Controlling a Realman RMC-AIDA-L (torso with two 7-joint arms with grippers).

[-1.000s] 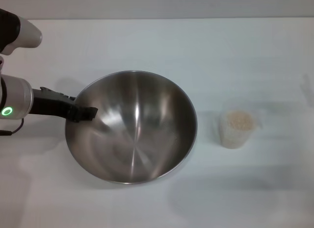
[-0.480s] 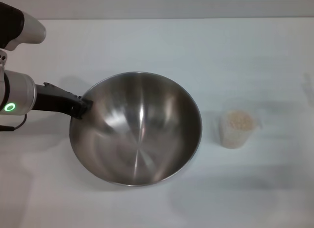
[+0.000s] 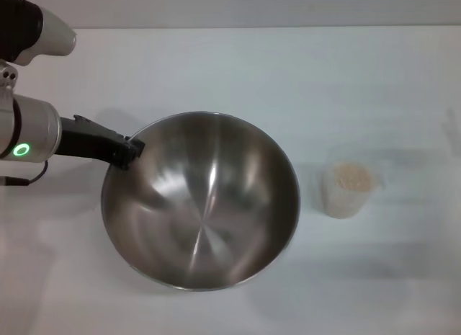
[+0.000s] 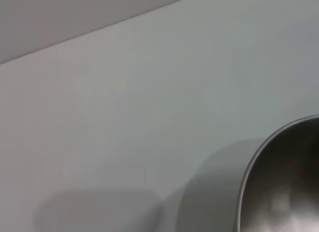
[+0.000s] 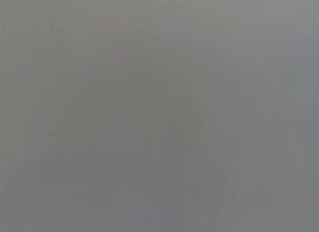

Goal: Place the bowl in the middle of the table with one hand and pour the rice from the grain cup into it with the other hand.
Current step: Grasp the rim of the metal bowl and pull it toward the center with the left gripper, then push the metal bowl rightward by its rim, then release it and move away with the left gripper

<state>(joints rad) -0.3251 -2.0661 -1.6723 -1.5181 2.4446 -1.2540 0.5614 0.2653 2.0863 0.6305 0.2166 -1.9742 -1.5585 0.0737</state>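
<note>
My left tool (image 3: 128,152) reaches in from my left side, its dark fingers closed onto the far-left rim of the bowl (image 3: 202,205); one finger sits at the rim's edge, and I have hold of the bowl there. A green ring light glows on the wrist behind it.

The bowl rests on the white counter (image 3: 288,68), roughly at the middle of it, a little toward my left. Its brushed steel inside shows only reflections and no grains that I can make out. In my left wrist view, a curved piece of the bowl (image 4: 284,182) rim shows at one corner, with its shadow on the counter (image 4: 124,102) beside it.

The grain cup (image 3: 347,189) stands upright on the counter to the right of the bowl, near it but apart, with bare counter between them. The rice (image 3: 351,178) lies as a pale beige heap inside the cup, reaching close to its top.

My right tool does not appear in the head view, and my right wrist view shows only a flat grey field, so its fingers are out of sight.
</note>
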